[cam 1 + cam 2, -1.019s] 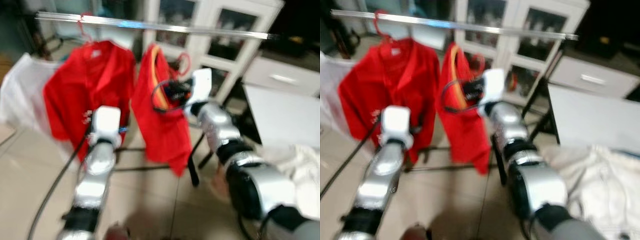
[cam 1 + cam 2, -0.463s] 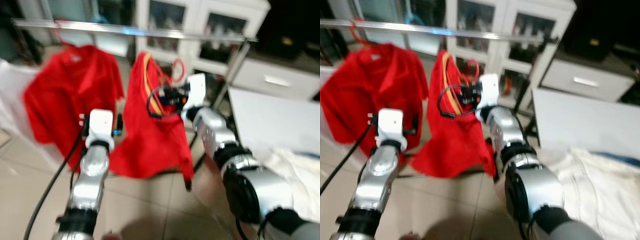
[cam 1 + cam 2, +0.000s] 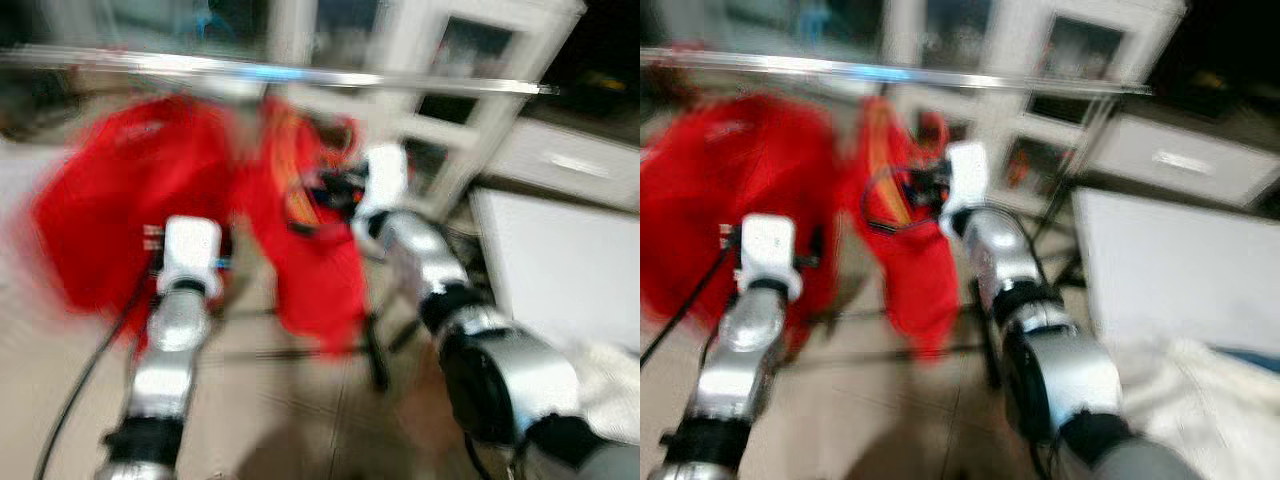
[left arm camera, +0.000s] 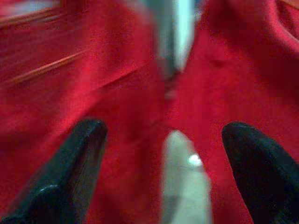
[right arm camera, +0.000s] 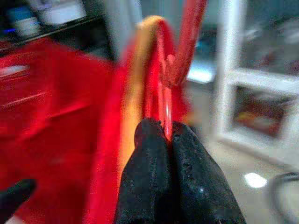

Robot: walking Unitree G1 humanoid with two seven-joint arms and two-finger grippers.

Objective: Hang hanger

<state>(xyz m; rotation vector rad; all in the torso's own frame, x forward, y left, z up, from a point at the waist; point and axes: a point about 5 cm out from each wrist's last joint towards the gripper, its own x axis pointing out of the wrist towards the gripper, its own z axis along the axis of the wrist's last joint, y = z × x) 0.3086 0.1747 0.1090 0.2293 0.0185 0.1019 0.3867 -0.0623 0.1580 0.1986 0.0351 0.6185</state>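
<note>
Now 2 red shirts [image 3: 120, 210] by rail [image 3: 300, 72]; right gripper [image 5: 161, 135] clamps 1 hanger [image 5: 180, 56], left gripper [image 4: 163, 135] agape

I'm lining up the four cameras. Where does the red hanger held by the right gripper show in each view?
Left eye view: red hanger, blurred, just below the rail, ahead of the right gripper.
Right eye view: same spot under the rail.
Left wrist view: cannot tell it from the red cloth.
Right wrist view: its red wire runs up from between the shut fingers.
Shared landmark: the red garment on the hanger.
</note>
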